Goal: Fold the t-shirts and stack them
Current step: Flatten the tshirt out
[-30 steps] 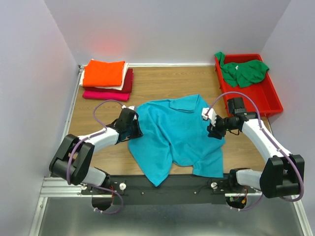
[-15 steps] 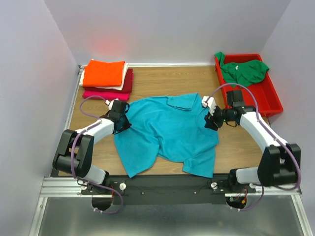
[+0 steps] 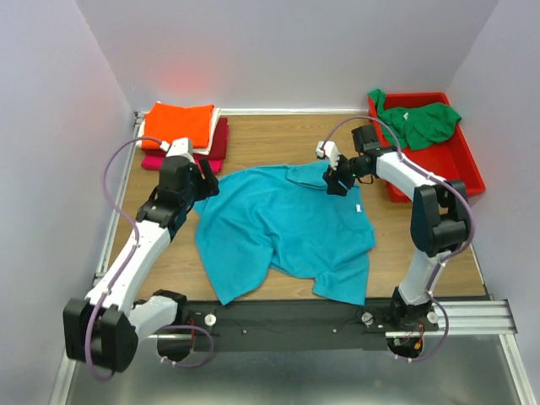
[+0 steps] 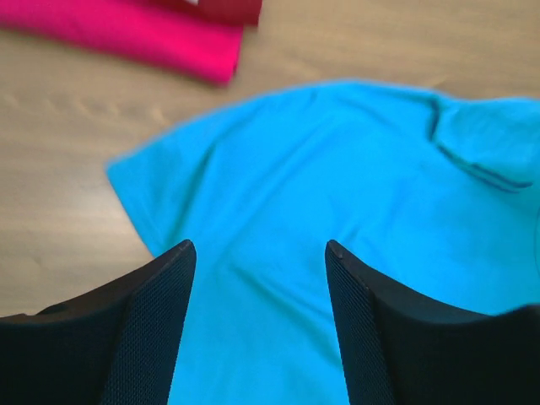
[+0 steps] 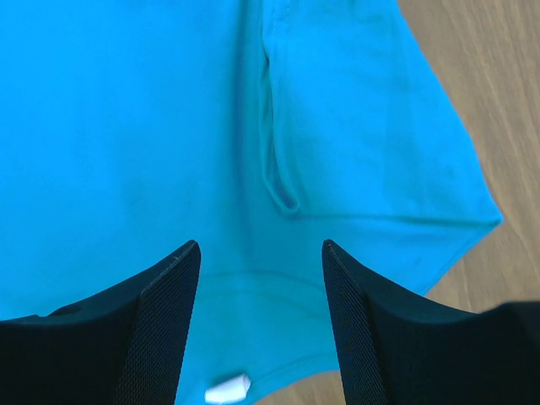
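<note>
A teal t-shirt [image 3: 283, 232] lies spread, somewhat rumpled, on the wooden table [image 3: 270, 143]. My left gripper [image 3: 203, 183] hovers over its left sleeve edge, open, with only teal cloth [image 4: 337, 169] below the fingers [image 4: 160, 321]. My right gripper [image 3: 338, 180] hangs over the shirt's far right corner, open and empty [image 5: 260, 246]. Under it, the teal fabric [image 5: 169, 126] shows a fold and a small white label [image 5: 228, 389]. Folded t-shirts are stacked at the back left, orange [image 3: 177, 125] on top, then white, dark red [image 3: 221, 139] and magenta [image 4: 126, 34].
A red plastic bin [image 3: 462, 173] stands at the back right with a crumpled green t-shirt [image 3: 418, 122] in it. Grey walls close in the table on three sides. A black rail [image 3: 287, 316] with the arm bases runs along the near edge.
The left gripper has opened, let go of the shirt's left edge and risen toward the back left. The right gripper has moved back and left over the shirt's far edge. The shirt lies flatter.
</note>
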Tool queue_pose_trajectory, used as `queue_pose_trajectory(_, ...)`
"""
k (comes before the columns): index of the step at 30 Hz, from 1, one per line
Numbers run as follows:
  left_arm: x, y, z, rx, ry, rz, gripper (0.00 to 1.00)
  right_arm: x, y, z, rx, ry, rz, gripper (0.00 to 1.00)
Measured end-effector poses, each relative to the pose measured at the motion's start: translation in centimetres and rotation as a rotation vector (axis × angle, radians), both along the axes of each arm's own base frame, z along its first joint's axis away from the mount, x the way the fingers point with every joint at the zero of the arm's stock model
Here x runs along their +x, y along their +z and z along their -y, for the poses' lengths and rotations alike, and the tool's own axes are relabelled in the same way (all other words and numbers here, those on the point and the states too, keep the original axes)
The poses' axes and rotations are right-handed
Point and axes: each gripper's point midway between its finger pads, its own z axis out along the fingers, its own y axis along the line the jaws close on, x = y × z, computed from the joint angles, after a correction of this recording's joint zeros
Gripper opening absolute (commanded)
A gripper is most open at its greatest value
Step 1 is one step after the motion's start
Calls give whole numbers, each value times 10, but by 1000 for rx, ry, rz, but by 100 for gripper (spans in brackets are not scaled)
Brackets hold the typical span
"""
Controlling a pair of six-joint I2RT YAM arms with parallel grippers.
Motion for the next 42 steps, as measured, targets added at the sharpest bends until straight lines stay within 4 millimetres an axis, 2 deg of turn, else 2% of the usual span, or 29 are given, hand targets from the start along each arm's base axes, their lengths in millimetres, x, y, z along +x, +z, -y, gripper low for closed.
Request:
queue_pose_trajectory(2, 0, 31, -9, 10, 0, 107, 81, 7, -10, -6, -20, 11, -8, 65)
queue_pose_trajectory(5, -1, 62, -22, 32, 10, 223, 81, 16, -25, -11, -48, 11, -26, 64)
queue_pose_trajectory(8, -1, 76, -30, 70, 7, 275, 81, 23, -35, -11, -75, -1, -38, 64)
queue_pose_trajectory(18, -3, 60, -33, 140, -29, 253, 80, 39, -35, -8, -104, -29, -15, 58)
queue_pose_trajectory(25, -7, 48, -35, 152, -34, 233, 80, 37, -51, -8, -114, -41, -55, 51)
queue_pose_trajectory(29, -8, 44, -35, 153, -34, 227, 80, 37, -52, -8, -117, -44, -60, 39)
queue_pose_trajectory(30, -8, 44, -35, 153, -35, 225, 80, 38, -52, -8, -115, -46, -59, 30)
queue_pose_trajectory(32, -8, 43, -35, 153, -33, 226, 81, 39, -50, -10, -113, -48, -59, 20)
queue_pose_trajectory(34, -7, 44, -36, 151, -29, 231, 80, 41, -48, -11, -111, -48, -53, 4)
queue_pose_trajectory(35, -7, 44, -36, 150, -26, 235, 80, 42, -47, -12, -108, -51, -53, 1)
queue_pose_trajectory(39, 0, 36, -47, 137, 17, 218, 78, 51, -37, -14, -100, -69, -34, 1)
queue_pose_trajectory(40, 3, 32, -54, 133, 34, 203, 75, 53, -35, -14, -99, -73, -30, 1)
queue_pose_trajectory(41, 8, 26, -63, 123, 55, 189, 66, 56, -31, -13, -100, -87, -23, 1)
queue_pose_trajectory(42, 12, 21, -68, 112, 70, 175, 64, 58, -29, -13, -101, -98, -19, 1)
